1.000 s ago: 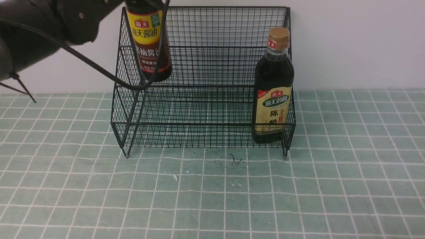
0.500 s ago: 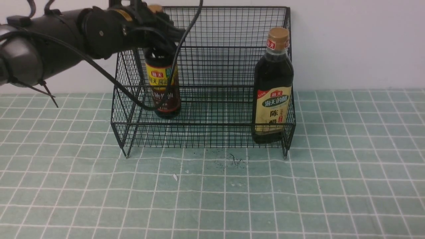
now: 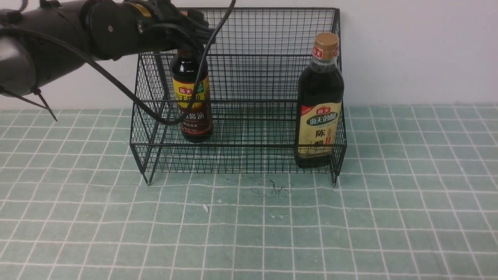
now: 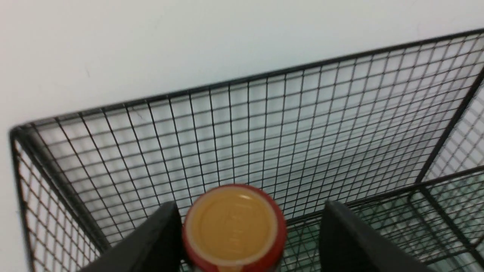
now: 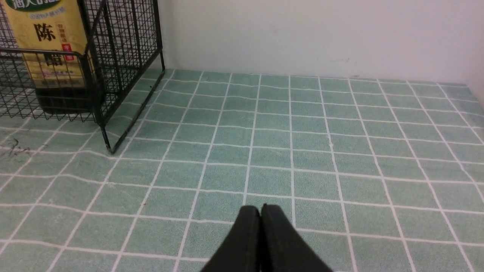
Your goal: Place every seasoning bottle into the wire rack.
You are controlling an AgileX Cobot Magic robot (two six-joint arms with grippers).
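With its base lowered from mid-air onto the upper tier at the left of the black wire-mesh rack [image 3: 241, 97], the slim dark-liquid glass bottle with red cap and yellow-and-brown label [image 3: 191, 101] stands upright, and the left gripper [image 4: 247, 234] has widened, one finger [image 4: 151, 241] beside the cap, the other clear. At the right, the wider smooth bottle with tan cap and cream label [image 3: 320, 105] stands in the lower tier, so both placements look complete. Outside the rack, the right gripper [image 5: 261, 234] rests fully closed and empty above the matte green tiled tabletop [image 5: 302, 151].

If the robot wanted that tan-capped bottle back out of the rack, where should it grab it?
Probably by the neck just under the cap, coming from above: the tan-capped bottle stands upright, and the wire rack fences its lower body while the top pokes clear.
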